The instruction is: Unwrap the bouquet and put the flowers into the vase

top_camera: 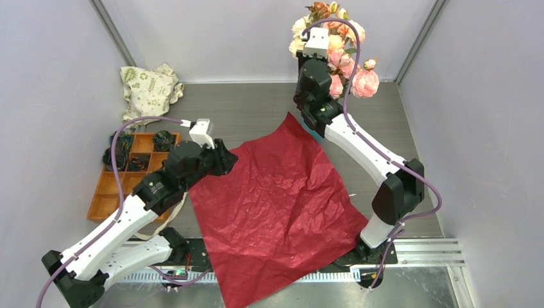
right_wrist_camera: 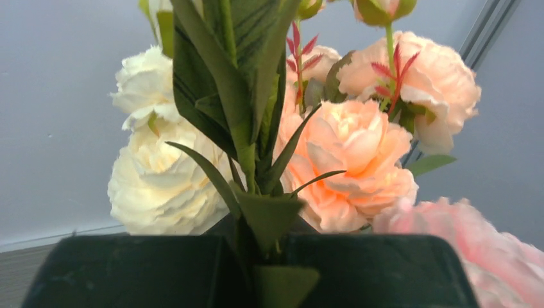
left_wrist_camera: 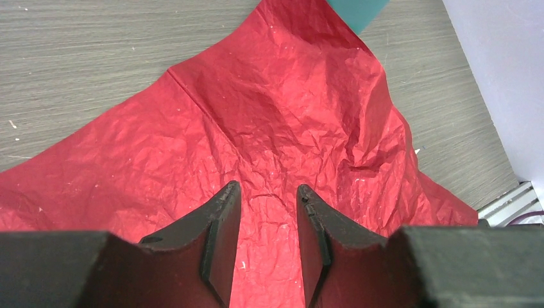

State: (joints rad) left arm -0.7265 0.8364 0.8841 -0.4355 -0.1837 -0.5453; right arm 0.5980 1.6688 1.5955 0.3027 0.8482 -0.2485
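— Where are the flowers (right_wrist_camera: 346, 147)?
— Standing in the vase (left_wrist_camera: 356, 9); the right tool (right_wrist_camera: 250, 256) is clenched on them. The left tool (left_wrist_camera: 267, 212) is released, empty, on the near side of the vase.
— Then open the right tool and let go of the stems.

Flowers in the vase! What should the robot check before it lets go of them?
1. Flowers held: ok, stems pinched in the shut right gripper.
2. Wrapping paper off the flowers: ok, spread flat.
3. Vase upright: cannot tell, mostly hidden under the right arm.
4. Paper corner clear of vase: cannot tell, it reaches right beside it.
5. Left gripper out of the way: ok, open, empty, above the paper.
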